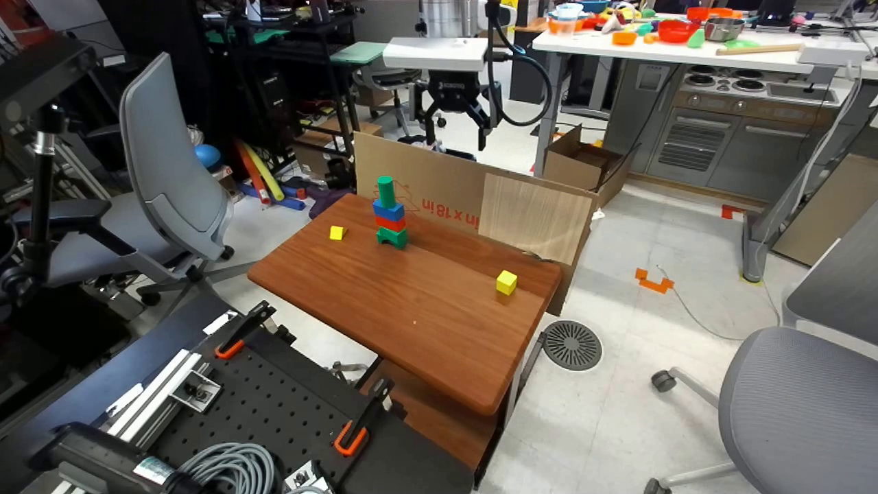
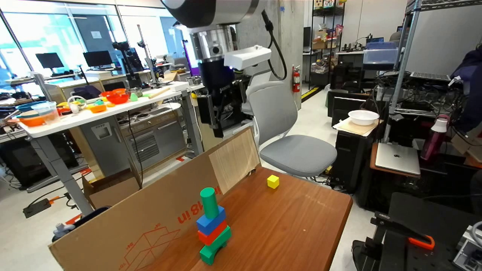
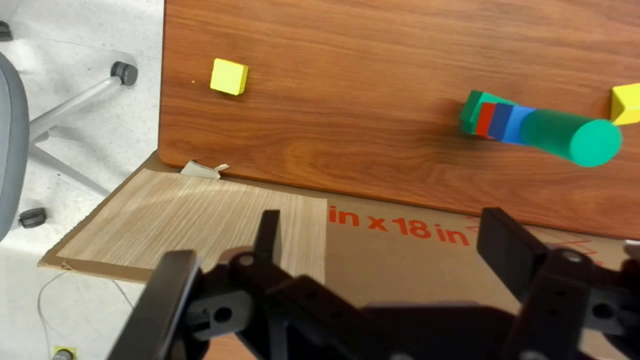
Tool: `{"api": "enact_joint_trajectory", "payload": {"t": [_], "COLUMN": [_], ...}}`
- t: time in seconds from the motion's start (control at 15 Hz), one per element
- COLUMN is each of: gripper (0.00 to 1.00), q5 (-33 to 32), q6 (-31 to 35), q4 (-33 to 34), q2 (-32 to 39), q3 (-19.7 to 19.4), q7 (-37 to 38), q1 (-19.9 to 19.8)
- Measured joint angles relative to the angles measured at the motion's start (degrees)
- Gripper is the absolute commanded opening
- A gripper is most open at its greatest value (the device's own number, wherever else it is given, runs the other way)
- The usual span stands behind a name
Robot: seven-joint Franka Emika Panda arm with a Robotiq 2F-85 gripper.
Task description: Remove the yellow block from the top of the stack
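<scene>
A black gripper [image 3: 382, 217] hangs well above the bench [image 1: 384, 288], its two fingers [image 3: 505, 250] spread wide apart. In the wrist view, they show against a brown cardboard panel [image 3: 395, 265] that runs along one edge of the bench. Near that edge stands the stack [image 1: 389, 217], in four pieces: a green arch [image 1: 392, 237] at the bottom, then a red block [image 1: 390, 224], a blue block [image 1: 388, 210] and an upright green cylinder [image 1: 386, 192] on top. Two yellow pieces rest directly on the bench, apart from the stack. A yellow cube [image 1: 506, 283] sits well away from it, toward one end; a second yellow block [image 1: 337, 233] sits near it, on the opposite side, partly cut off in the wrist view. Which of the two the task means cannot be told.
</scene>
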Motion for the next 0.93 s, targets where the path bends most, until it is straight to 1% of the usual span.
{"api": "enact_joint_trajectory", "payload": {"t": [0.47, 0.73, 0.8, 0.93], "gripper": [1.00, 1.00, 1.00, 1.00], "q5": [-4.3, -6.9, -7.3, -7.5], "q6": [1.4, 0.5, 0.3, 0.3], "q4": [-19.7, -31.8, -34.1, -35.9], "q2": [-14.4, -22.1, -23.1, -23.8], "q3": [2.0, 3.3, 3.4, 3.5], "q7": [-0.2, -0.2, -0.2, -0.2], "q1": [4.5, 6.3, 6.6, 6.9]}}
